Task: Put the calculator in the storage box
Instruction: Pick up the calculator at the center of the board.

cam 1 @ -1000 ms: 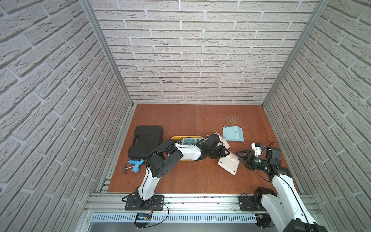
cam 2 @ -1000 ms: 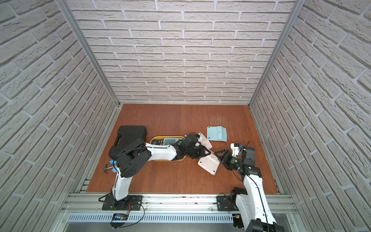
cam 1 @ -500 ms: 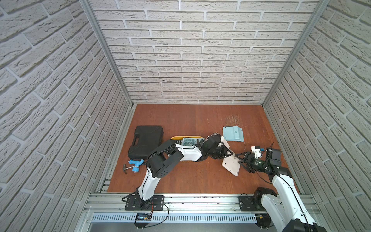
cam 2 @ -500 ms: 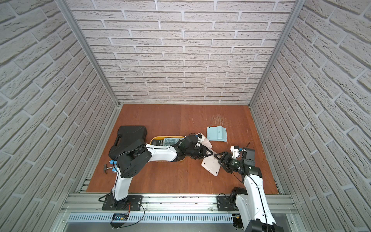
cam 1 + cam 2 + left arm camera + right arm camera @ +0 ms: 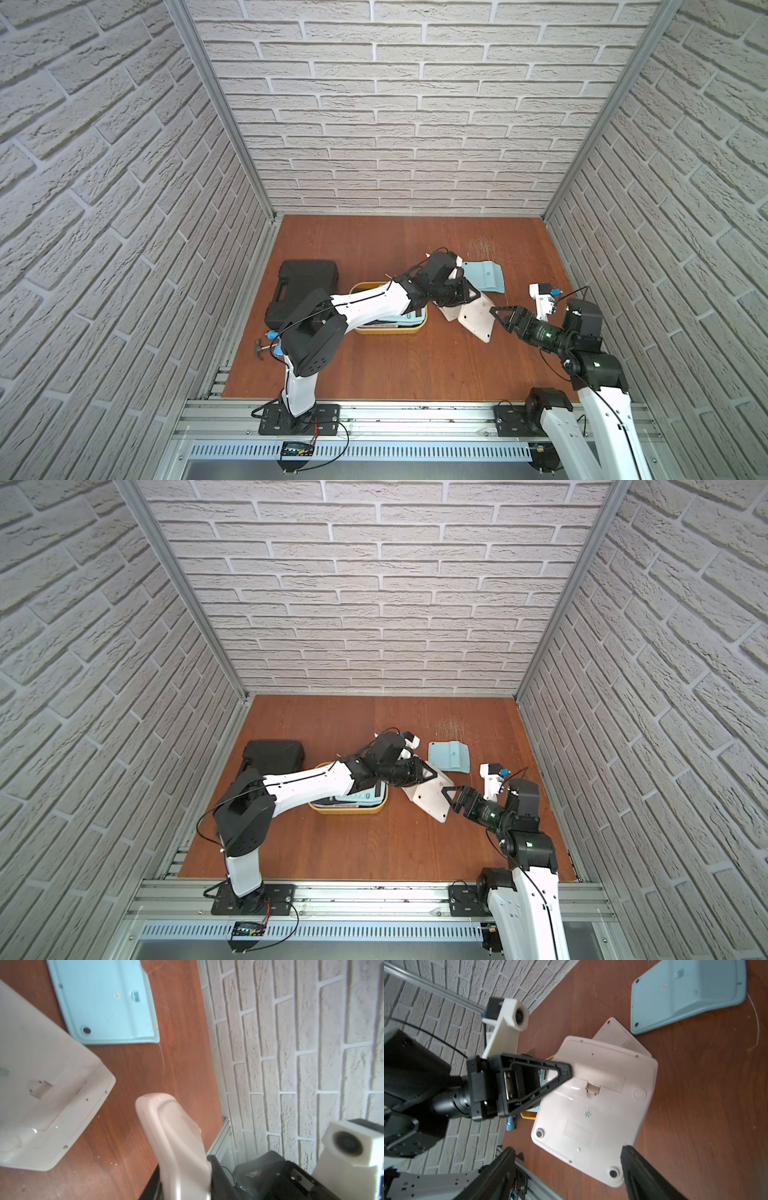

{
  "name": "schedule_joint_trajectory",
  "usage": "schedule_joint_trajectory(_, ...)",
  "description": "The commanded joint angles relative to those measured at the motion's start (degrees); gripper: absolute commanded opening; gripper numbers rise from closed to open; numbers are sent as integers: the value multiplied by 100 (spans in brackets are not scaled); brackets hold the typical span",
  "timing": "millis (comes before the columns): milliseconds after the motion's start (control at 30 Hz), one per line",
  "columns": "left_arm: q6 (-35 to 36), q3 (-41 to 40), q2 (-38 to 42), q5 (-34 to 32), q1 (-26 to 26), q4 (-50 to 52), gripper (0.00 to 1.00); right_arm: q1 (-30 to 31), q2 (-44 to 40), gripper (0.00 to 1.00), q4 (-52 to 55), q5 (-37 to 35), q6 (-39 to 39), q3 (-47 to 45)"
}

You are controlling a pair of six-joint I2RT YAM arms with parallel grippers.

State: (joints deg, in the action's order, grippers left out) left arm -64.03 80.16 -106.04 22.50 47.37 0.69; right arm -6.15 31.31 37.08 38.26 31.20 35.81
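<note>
Now right fingers (image 5: pixel 639 1174) spread wider, beside held calculator; left fingers (image 5: pixel 563 1074) pinch pale calculator (image 5: pixel 172 1136), unboxed.

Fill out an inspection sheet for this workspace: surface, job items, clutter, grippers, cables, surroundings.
Surface: wooden table, with a scuffed patch near the back.
Job's things: the yellow storage box already holds one calculator; a pale pink calculator is outside the box.
Clutter: white calculator and light blue calculator, both face down on the table; black hard case with a blue-handled tool beside it.
Grippers: left gripper shut on the pale pink calculator's edge; right gripper open, empty, beside the same calculator.
Cables: left arm cable loops off the elbow; right arm cable arcs at the wrist.
Surroundings: brick-pattern walls on three sides; metal rail in front.
</note>
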Motion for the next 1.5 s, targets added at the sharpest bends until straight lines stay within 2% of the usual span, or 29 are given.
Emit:
schedule_joint_trajectory(0,418,393,491,-19,-245,653,13,718,185,83,-459,-838,-231,249)
schedule_joint_trajectory(233,650,546,1006,22,-694,1368,13,2358,311,82,-850,-2475,-907,586)
schedule_joint_trajectory(333,568,422,1165,185,-905,1433,13,3210,509,82,-966,-3487,-1343,709)
schedule_joint_trajectory(600,33,-72,1565,501,-1400,1416,13,5773,1477,82,-1747,-6480,-3104,951)
schedule_joint_trajectory(767,-341,-89,1626,464,-1518,1799,11,6767,2425,82,-2262,-7850,-4274,1158)
schedule_joint_trajectory(967,-650,119,1482,427,-1526,2514,3,7042,3387,78,-2599,-8716,-4935,1475)
schedule_joint_trajectory(1300,-1055,157,1377,333,-1555,3074,2,7031,4130,69,-3016,-9065,-5253,1455)
schedule_joint_trajectory(1367,-1088,219,1333,335,-1556,3183,2,7031,4265,61,-3031,-9171,-5247,1487)
schedule_joint_trajectory(1467,-1107,264,1296,292,-1549,3299,2,7031,4396,42,-2963,-9316,-5200,1572)
